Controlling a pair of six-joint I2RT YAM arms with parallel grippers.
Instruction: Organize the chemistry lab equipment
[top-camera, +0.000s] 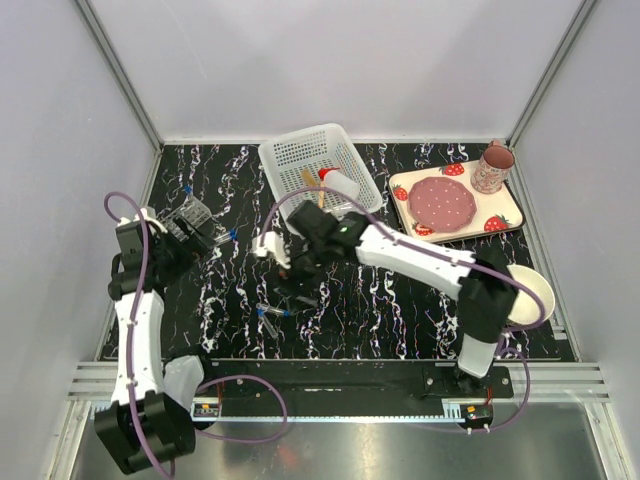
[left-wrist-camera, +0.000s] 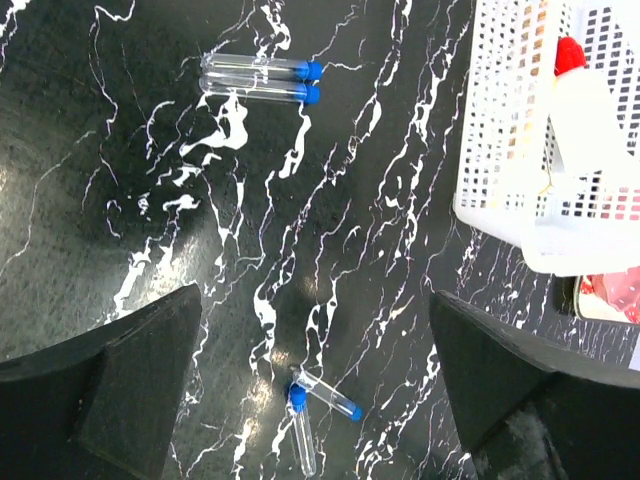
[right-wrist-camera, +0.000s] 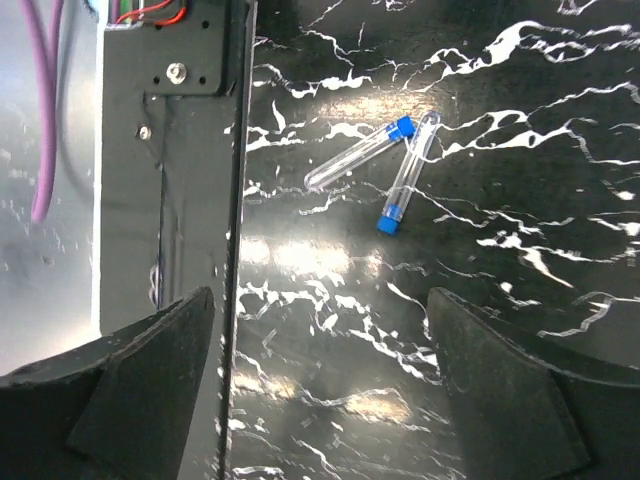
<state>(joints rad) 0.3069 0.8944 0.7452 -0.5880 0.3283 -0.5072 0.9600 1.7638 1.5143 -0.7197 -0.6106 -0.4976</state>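
Near the front edge of the desk (right-wrist-camera: 520, 330), two blue-capped tubes (right-wrist-camera: 405, 175) form a V below the empty, wide-spread right tool (right-wrist-camera: 320, 300); the left tool (left-wrist-camera: 315, 300) is equally spread and empty.

The bench (top-camera: 400, 300) is black with white marble-like veins. A white mesh basket (top-camera: 290, 160) sits at its far middle. To the right of the basket lies a strawberry-print tray (top-camera: 508, 203), slightly skewed. A cream bowl (top-camera: 537, 290) rests near the right edge, closer to the front. A clear tube rack (top-camera: 192, 215) stands near the left edge, partly hidden.

Two pairs of small clear tubes with blue caps lie flat on the bare surface. The parallel pair (left-wrist-camera: 255, 91) lies side by side, touching, with both caps pointing the same way. The angled pair (right-wrist-camera: 406, 175) lies nearer the front middle. Its tubes meet in a narrow V, with one cap at the meeting point and the other at the free end.
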